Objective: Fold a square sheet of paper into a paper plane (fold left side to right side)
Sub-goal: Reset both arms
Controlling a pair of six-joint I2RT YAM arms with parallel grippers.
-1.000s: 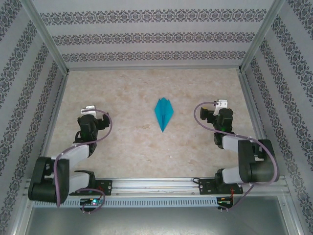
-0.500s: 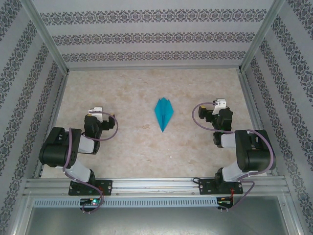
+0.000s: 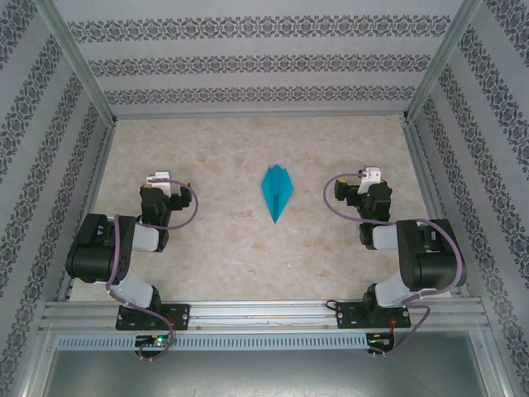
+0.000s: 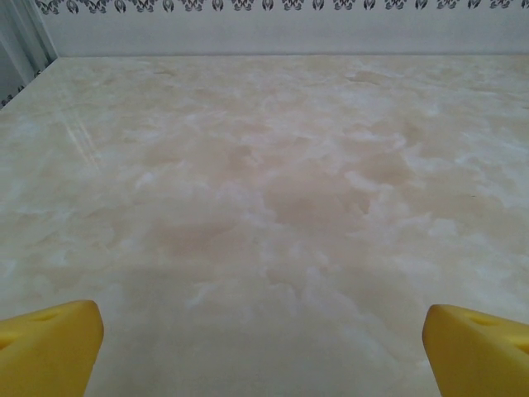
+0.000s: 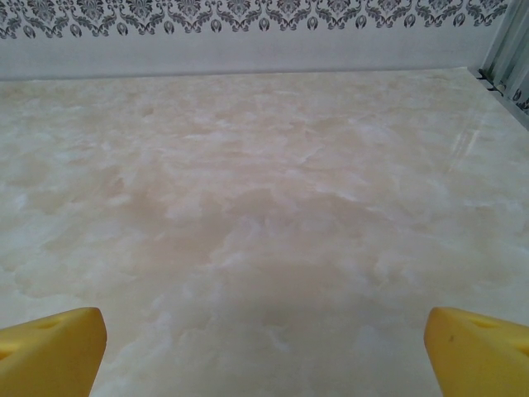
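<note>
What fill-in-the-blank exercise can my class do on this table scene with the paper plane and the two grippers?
1. The paper plane lies on the table ____ the left gripper and the right gripper.
2. Both grippers' jaws stand ____.
3. Their fingertips are coloured ____.

Missing words: between; open; yellow.

no text, label, brand, number or sign can be read anywhere. the walls (image 3: 248,66) around the tabletop (image 3: 215,240) carry bands of dark ornamental pattern, not lettering.
</note>
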